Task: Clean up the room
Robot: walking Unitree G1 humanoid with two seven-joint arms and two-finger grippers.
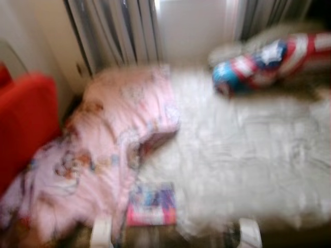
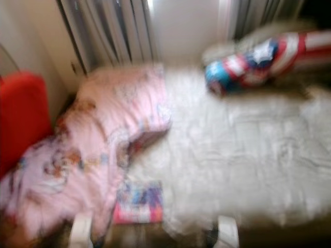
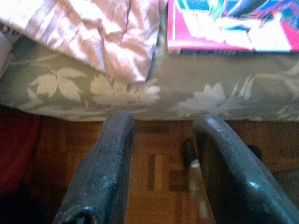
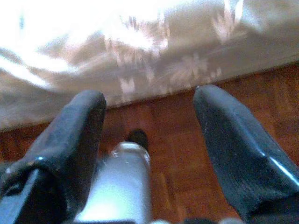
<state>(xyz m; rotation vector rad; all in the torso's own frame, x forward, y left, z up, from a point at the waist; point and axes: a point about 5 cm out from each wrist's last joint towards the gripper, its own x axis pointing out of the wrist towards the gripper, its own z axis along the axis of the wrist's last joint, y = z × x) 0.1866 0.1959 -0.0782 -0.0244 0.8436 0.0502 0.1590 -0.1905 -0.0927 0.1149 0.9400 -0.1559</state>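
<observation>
Bed (image 1: 248, 150) with white cover fills my head view, blurred. Pink quilt (image 1: 103, 150) lies bunched on its left side, a colourful book (image 1: 151, 205) at the near edge beside it, a red-white-blue bolster (image 1: 269, 62) at the far right corner. Left gripper (image 3: 161, 172) and right gripper (image 4: 149, 149) hang high over the wood floor (image 4: 187, 158) before the bed's edge, jaws parted, empty. I judge this the approach step; next I'd move the left gripper toward the book.
</observation>
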